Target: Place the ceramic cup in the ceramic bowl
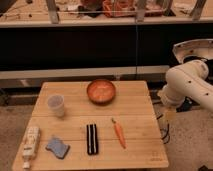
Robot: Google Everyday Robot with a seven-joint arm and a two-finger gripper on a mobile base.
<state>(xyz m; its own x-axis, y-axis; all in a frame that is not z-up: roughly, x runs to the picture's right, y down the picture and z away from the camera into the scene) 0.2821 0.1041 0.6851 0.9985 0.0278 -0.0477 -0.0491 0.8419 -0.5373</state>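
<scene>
Left: ceramic cup (56, 105) near the table (140, 150) left edge, bare wood around it. ceramic bowl (101, 91) at far edge, well apart. Right, off the table: arm (187, 82) cut off by frame, end effector (166, 119) below it, grip state can't tell.

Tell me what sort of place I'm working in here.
Probably a lab or office test area: a wooden table with staged items like the ceramic cup, ceramic bowl and a carrot, before a long dark wall. The gripper hangs beside the table's right edge.
</scene>
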